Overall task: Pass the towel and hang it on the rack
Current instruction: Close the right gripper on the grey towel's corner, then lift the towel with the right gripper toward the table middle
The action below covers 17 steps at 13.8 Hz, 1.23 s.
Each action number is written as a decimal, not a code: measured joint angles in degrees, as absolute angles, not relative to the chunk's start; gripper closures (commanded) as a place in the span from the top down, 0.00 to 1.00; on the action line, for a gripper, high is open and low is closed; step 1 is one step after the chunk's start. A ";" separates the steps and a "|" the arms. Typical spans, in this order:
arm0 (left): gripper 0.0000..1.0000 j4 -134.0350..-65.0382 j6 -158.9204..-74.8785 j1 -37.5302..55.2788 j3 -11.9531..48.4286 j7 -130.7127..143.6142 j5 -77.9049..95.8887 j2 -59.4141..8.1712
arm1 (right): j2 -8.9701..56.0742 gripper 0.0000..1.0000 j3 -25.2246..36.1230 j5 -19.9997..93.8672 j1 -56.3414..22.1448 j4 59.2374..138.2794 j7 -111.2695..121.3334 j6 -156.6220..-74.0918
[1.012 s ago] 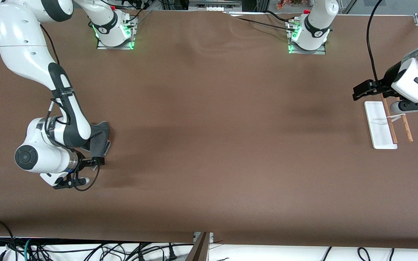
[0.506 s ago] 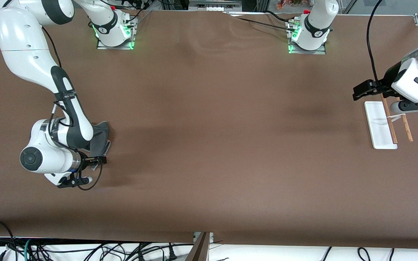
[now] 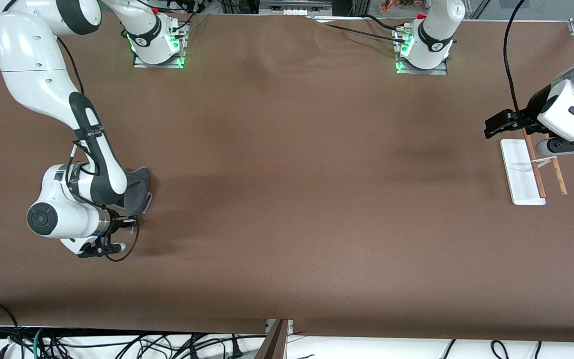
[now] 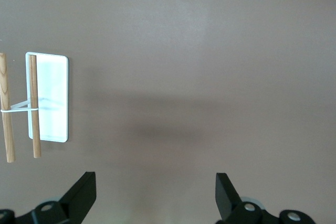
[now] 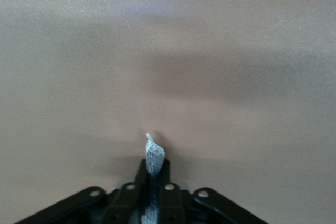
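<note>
The towel shows its dark grey side and lies at the right arm's end of the table, partly hidden under that arm. My right gripper is shut on the towel's pale edge; in the right wrist view a grey fold of towel sticks out between its closed fingers. The rack has a flat white base and two brown rods and stands at the left arm's end. My left gripper is open and empty above the table beside the rack, which also shows in the left wrist view.
The brown table spreads wide between the towel and the rack. Cables hang below the table's front edge. The arm bases stand along the back edge.
My right gripper has shifted slightly toward the towel's edge and closed on it. The left arm has not moved.
</note>
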<state>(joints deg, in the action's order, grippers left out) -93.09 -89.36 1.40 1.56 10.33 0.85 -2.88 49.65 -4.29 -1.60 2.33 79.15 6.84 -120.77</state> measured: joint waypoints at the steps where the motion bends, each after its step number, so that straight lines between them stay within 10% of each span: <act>1: 1.00 -93.09 -89.36 1.40 1.56 10.33 0.85 -2.88 | 49.64 0.00 -4.28 -1.59 2.33 79.14 6.73 -120.78; 17: 1.00 -93.09 -89.35 1.38 1.55 10.33 0.85 -2.90 | 37.62 0.00 -15.02 -1.48 -9.96 59.50 -18.31 -97.55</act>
<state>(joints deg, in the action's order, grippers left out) -93.09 -89.35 1.38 1.55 10.33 0.85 -2.90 37.62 -15.02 -1.48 -9.96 59.50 -18.31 -97.55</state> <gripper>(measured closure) 0.000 0.982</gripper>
